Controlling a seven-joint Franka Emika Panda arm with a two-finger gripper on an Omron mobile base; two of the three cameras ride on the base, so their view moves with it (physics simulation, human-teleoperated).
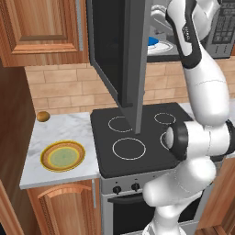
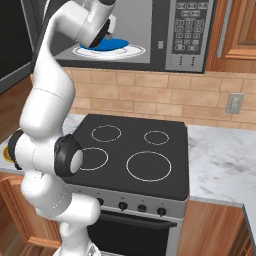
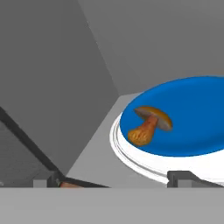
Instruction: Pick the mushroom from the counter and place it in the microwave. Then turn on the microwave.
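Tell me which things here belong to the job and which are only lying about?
Belong to the job:
- mushroom, lying on the blue plate
- microwave, door open
- open fingers

Only lying about:
- golden-brown ball
- yellow plate
- stovetop

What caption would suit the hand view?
Small brown-capped mushroom lying on a blue plate inside the grey microwave, open gripper nearby.

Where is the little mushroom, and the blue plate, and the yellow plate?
mushroom (image 3: 150, 124), hand view, on its stem just under the cap.
blue plate (image 3: 197, 113), hand view, on its bare top.
yellow plate (image 1: 63, 156), left base view, on its greenish middle.
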